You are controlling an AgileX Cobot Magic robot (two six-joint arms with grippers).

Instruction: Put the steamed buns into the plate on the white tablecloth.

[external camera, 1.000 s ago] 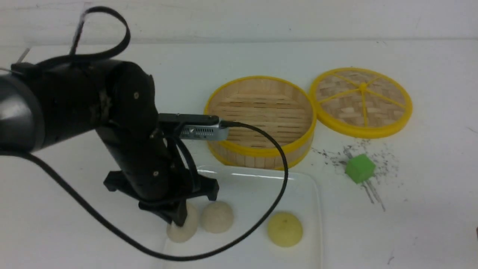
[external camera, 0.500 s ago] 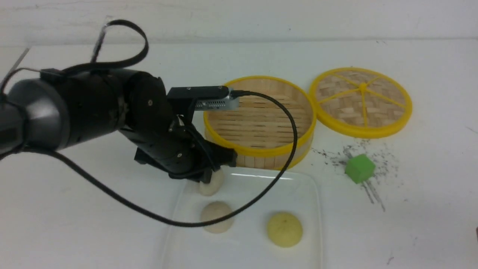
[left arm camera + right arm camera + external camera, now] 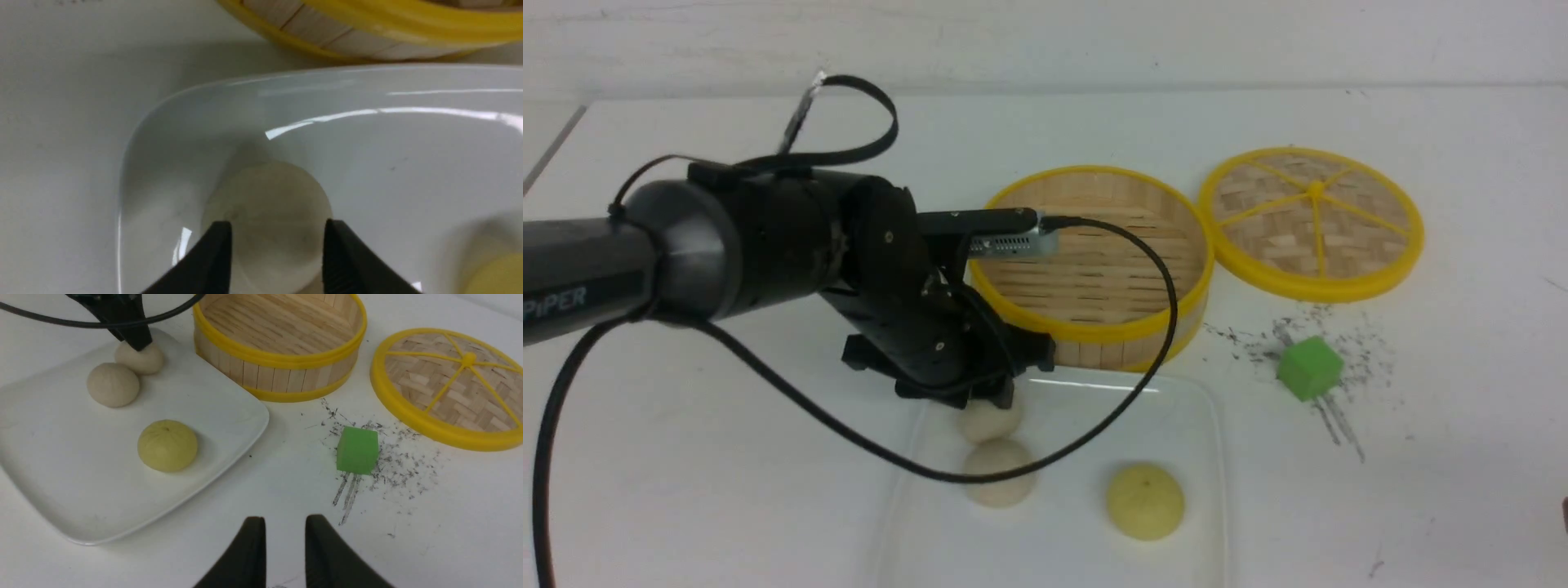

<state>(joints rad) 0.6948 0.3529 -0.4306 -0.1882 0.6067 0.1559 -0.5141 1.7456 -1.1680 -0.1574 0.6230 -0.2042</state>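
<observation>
Beige bun [image 3: 265, 196] — between left gripper [image 3: 278, 223] tips

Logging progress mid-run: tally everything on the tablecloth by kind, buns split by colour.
Off-white steamed buns: 2
Yellow steamed bun: 1
Plate: 1
Steamer basket: 1
Steamer lid: 1
Green cube: 1
Total: 7
</observation>
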